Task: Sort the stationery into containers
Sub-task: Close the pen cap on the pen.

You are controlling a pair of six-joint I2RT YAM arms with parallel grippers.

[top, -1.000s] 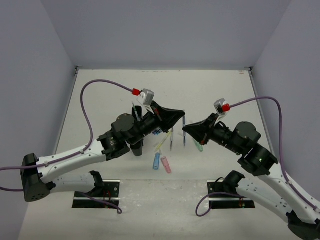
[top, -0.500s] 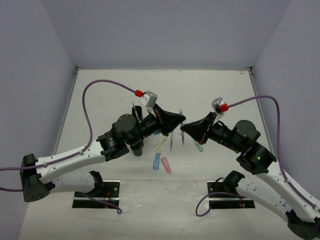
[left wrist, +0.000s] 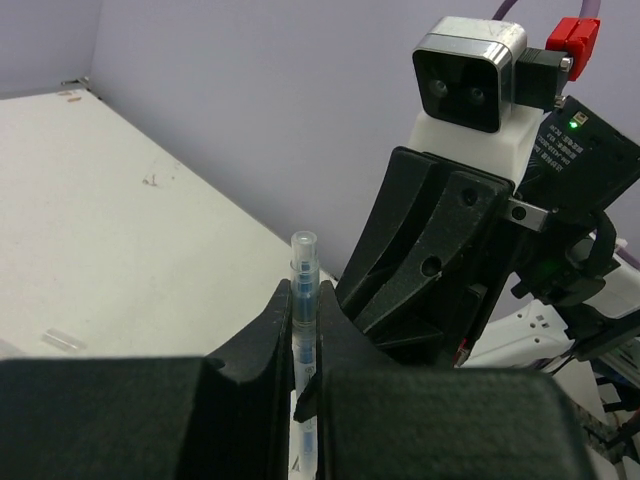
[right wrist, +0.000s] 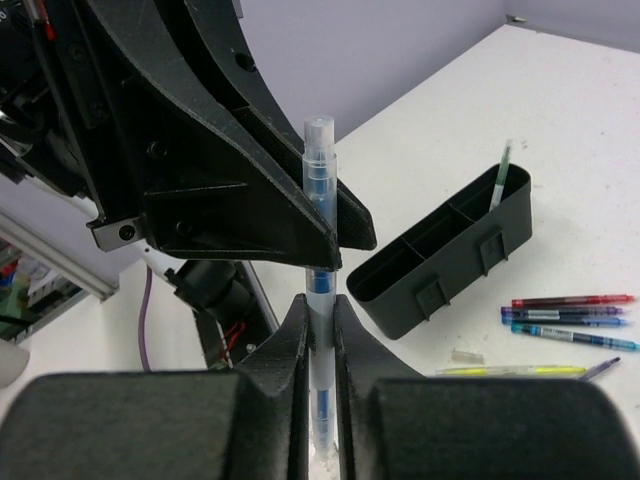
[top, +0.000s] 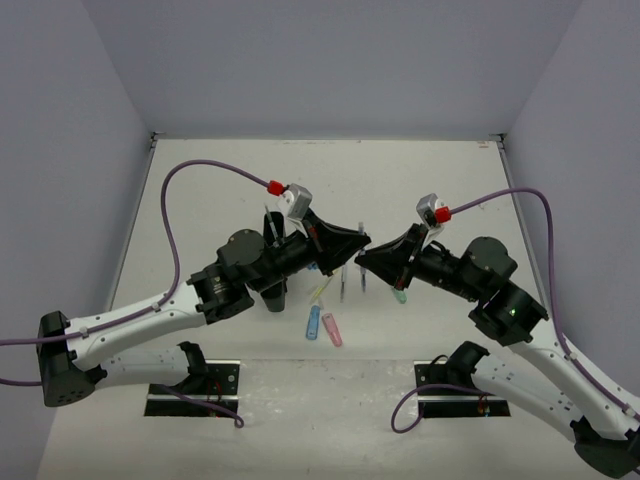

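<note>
A clear pen with blue ink (right wrist: pixel 320 180) stands upright above the table, held by both grippers. My right gripper (right wrist: pixel 320 310) is shut on its lower part. My left gripper (left wrist: pixel 303 300) is shut on the same blue pen (left wrist: pixel 302 265) higher up. In the top view the two grippers, left (top: pixel 357 243) and right (top: pixel 367 258), meet tip to tip at mid-table. The black organiser (right wrist: pixel 445 265) lies on the table with one pale green pen (right wrist: pixel 503 165) standing in its end compartment. It is mostly hidden under my left arm in the top view (top: pixel 275 292).
Red (right wrist: pixel 575 299), purple (right wrist: pixel 560 314), blue (right wrist: pixel 575 337) and yellow-green (right wrist: pixel 515 371) pens lie beside the organiser. Chunky blue (top: pixel 313 323), pink (top: pixel 331 329) and green (top: pixel 398 296) pieces lie on the table in front of the grippers.
</note>
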